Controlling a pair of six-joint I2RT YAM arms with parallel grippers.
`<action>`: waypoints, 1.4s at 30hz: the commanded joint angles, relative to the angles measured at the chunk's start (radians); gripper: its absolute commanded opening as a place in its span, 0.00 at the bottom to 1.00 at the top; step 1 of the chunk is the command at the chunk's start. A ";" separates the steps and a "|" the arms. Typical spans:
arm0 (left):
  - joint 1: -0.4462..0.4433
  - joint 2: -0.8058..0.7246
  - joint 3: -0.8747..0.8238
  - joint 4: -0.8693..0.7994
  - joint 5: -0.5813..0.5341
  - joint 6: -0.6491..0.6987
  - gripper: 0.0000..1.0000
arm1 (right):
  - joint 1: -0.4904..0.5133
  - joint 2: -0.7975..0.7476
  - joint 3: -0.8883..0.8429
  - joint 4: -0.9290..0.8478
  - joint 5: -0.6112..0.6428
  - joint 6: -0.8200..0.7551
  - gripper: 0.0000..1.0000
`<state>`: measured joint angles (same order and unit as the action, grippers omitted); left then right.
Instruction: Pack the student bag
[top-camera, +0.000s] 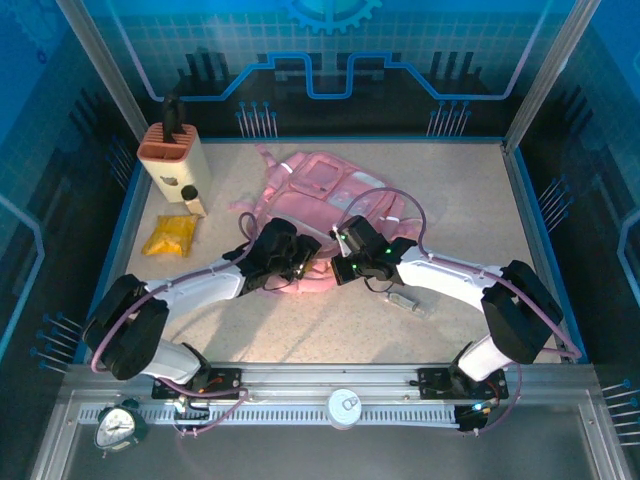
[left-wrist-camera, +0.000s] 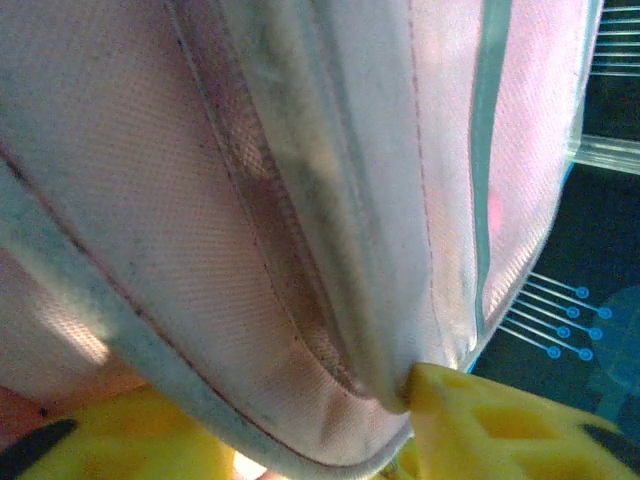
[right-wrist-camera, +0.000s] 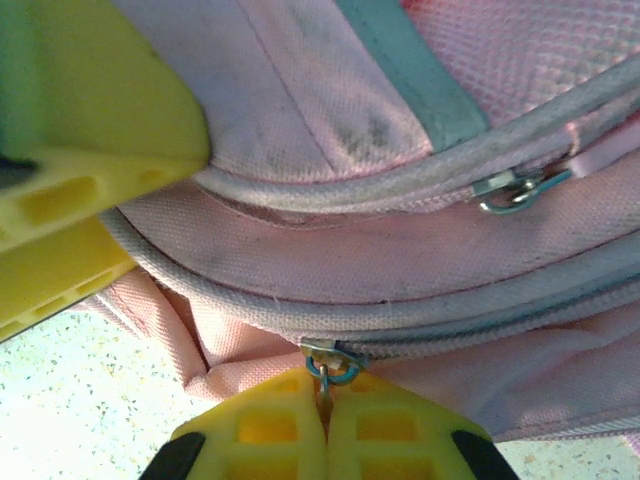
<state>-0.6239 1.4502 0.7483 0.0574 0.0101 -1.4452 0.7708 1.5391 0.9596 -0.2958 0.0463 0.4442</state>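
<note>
Zipper pull (right-wrist-camera: 325, 365) on the student bag (right-wrist-camera: 400, 240) is being pinched at lower centre by the right gripper (right-wrist-camera: 325, 400); fabric (left-wrist-camera: 300, 200) is being straddled by the parted left gripper (left-wrist-camera: 300, 420), hold unclear.

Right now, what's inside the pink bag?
The bag shows only its outer fabric as it lies on the table. The right fingers pinch a zip pull. The inside, and anything in it, is covered.
</note>
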 joint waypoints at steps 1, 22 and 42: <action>0.009 0.042 0.032 0.007 -0.060 0.002 0.34 | 0.012 -0.044 -0.003 -0.017 0.012 -0.015 0.00; 0.072 -0.016 0.060 -0.191 -0.026 0.162 0.00 | -0.160 -0.096 -0.008 -0.156 0.150 -0.064 0.00; 0.123 -0.064 0.055 -0.234 -0.043 0.229 0.00 | -0.278 0.027 0.027 0.003 0.036 -0.084 0.00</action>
<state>-0.5327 1.4086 0.8013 -0.0990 0.0566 -1.2594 0.5232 1.5620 0.9707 -0.2966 0.0692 0.3752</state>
